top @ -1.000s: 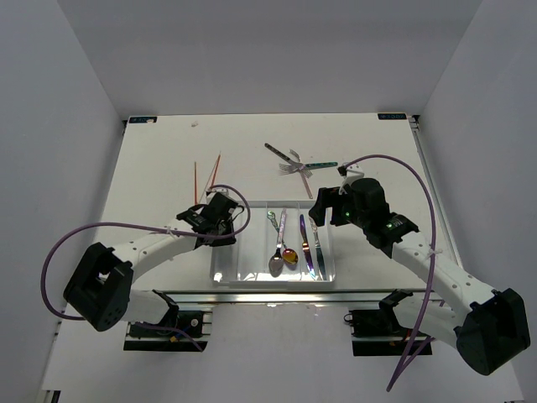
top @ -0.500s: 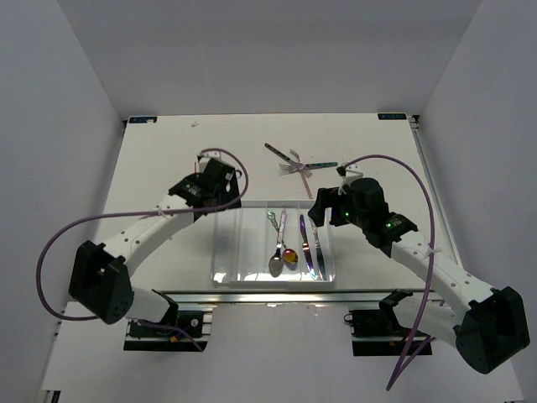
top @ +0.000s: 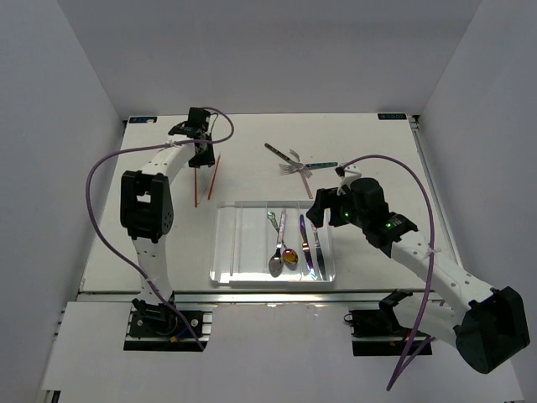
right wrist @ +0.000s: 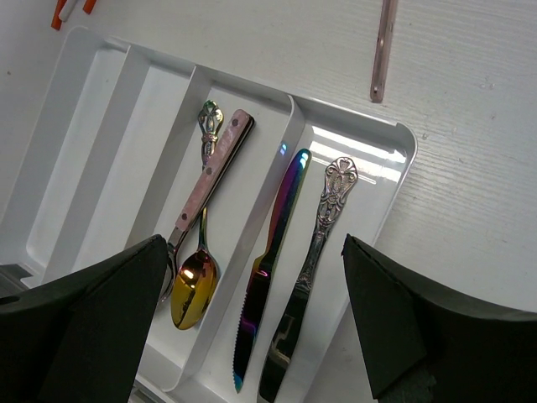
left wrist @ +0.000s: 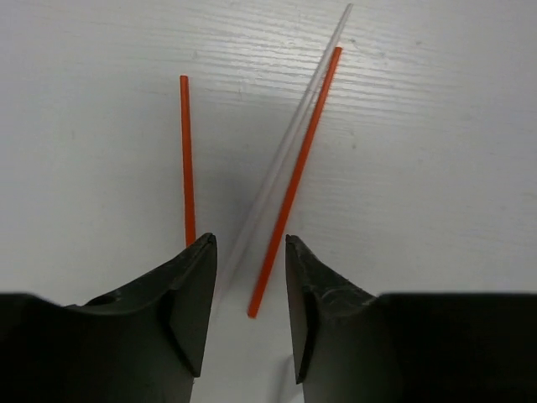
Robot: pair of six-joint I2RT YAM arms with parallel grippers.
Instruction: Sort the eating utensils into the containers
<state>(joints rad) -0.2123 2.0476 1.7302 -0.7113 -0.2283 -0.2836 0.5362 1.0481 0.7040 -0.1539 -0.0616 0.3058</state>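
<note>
Two thin red-orange chopsticks lie on the white table left of the tray, one (left wrist: 186,159) straight and the other (left wrist: 294,176) slanted. My left gripper (left wrist: 250,245) hovers over them, open, with the near end of the slanted chopstick between its fingertips, untouched. From above, that gripper (top: 201,153) is at the chopsticks' far ends (top: 196,183). The clear tray (top: 220,252) holds two spoons (right wrist: 201,252) in its third compartment and two knives (right wrist: 273,277) in its fourth. My right gripper (right wrist: 252,243) hangs wide open above the knives, holding nothing.
Several forks and other utensils (top: 294,164) lie in a loose pile on the table beyond the tray. A pink-handled piece (right wrist: 382,50) lies just past the tray's far right corner. The tray's two left compartments (right wrist: 101,159) hold nothing.
My left arm has swung away from the tray's left edge and stretched out to the far left, over the chopsticks. The right arm has stayed put.
</note>
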